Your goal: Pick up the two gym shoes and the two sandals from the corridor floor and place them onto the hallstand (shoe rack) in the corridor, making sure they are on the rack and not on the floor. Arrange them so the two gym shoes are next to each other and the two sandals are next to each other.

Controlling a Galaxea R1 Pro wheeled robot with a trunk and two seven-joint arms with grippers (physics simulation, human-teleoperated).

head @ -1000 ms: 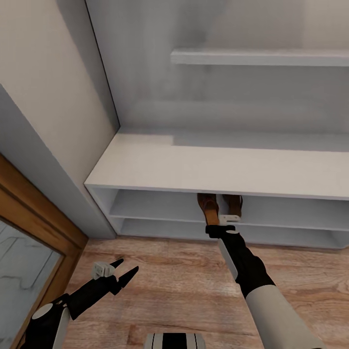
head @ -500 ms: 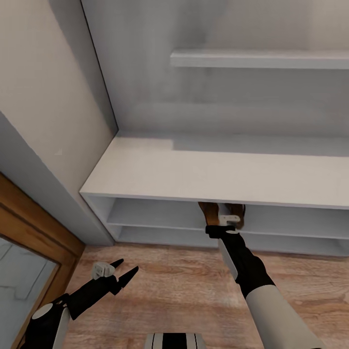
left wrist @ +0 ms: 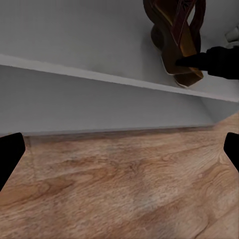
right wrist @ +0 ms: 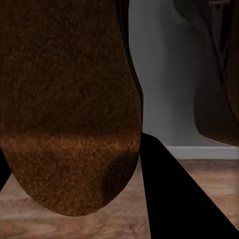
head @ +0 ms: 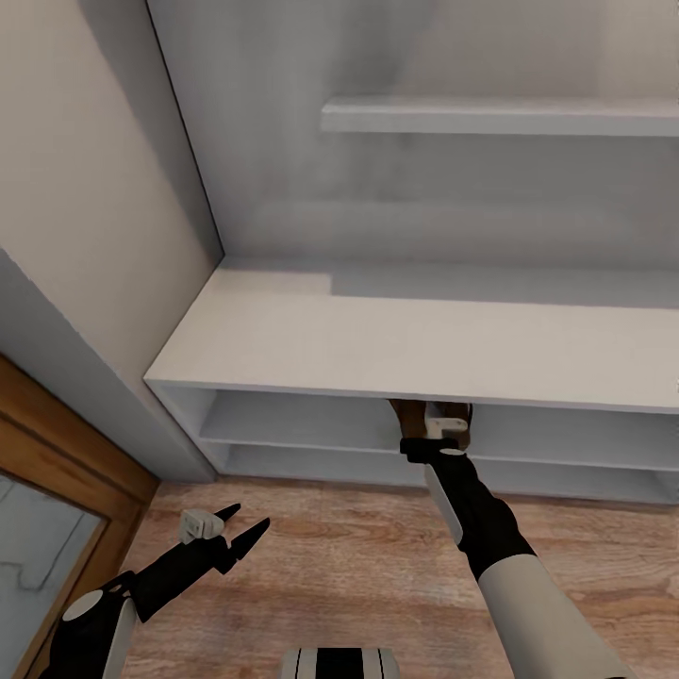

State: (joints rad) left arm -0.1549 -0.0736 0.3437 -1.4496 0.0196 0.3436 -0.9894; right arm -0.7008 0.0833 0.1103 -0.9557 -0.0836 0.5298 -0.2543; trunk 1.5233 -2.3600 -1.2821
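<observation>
The held sandal [right wrist: 69, 104] is sitting at the hallstand's [head: 377, 339] upper-tier front edge beside its mate [head: 459, 412], heel pinched by the right gripper [head: 426, 443]; probably light, stiff-soled. Left gripper [head: 231, 528] is hanging spread, empty.

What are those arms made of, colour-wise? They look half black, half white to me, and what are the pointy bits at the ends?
Each arm has a pale grey-white rounded forearm shell, then a slimmer matte black wrist. The left gripper ends in two tapered black fingers like a beak, with a small white block mounted beside them. The right gripper carries a similar white bracket at its black wrist.
</observation>
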